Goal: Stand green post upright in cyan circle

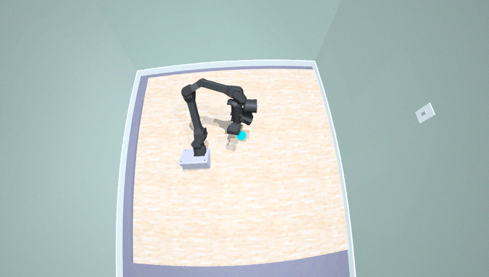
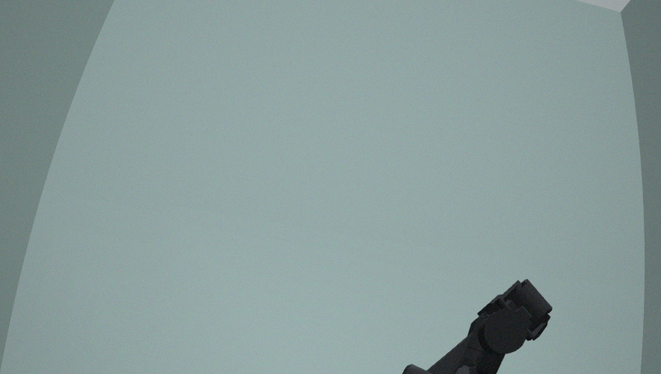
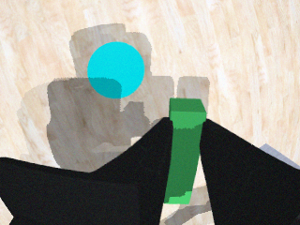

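The green post (image 3: 184,157) is held between the two black fingers of my gripper (image 3: 186,127) in the wrist view, with one end face showing just past the fingertips. Its tilt against the table is hard to tell. The cyan circle (image 1: 241,135) (image 3: 115,70) lies flat on the table, up and to the left of the post in the wrist view, partly under the arm's shadow. In the top view the gripper is beside the circle, and the post is hidden behind it. The post does not show in the exterior view.
The arm's pale base block (image 1: 194,159) stands on the wooden table top (image 1: 240,205), left of the circle in the top view; a corner of it shows at the right of the wrist view. The exterior view shows only the wall and part of the arm (image 2: 505,331).
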### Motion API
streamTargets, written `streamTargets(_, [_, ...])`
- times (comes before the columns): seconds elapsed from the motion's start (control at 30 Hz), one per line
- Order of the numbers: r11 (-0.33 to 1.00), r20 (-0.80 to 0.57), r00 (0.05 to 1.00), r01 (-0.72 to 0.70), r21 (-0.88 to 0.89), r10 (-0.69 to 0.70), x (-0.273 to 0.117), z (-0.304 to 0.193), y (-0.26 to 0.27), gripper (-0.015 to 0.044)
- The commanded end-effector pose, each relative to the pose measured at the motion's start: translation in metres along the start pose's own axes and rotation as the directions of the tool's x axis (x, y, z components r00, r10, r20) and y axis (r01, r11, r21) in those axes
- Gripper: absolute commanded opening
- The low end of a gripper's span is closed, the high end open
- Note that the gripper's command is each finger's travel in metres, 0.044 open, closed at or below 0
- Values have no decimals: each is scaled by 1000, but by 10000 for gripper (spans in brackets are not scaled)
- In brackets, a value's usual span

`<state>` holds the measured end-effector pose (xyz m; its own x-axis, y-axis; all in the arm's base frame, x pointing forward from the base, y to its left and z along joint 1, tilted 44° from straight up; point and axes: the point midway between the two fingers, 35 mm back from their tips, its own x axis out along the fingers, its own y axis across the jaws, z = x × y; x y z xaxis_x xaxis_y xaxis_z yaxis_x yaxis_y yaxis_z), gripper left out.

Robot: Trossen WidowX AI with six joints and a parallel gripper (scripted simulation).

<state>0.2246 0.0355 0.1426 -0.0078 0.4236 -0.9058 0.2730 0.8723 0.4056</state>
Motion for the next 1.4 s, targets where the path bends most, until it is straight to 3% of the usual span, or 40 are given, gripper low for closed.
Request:
streamTargets(0.0, [1000,15,1000,24,0,-24,2,-2,-2,23])
streamTargets(1.37, [983,189,965,186,-11,-180,12,-7,-6,23])
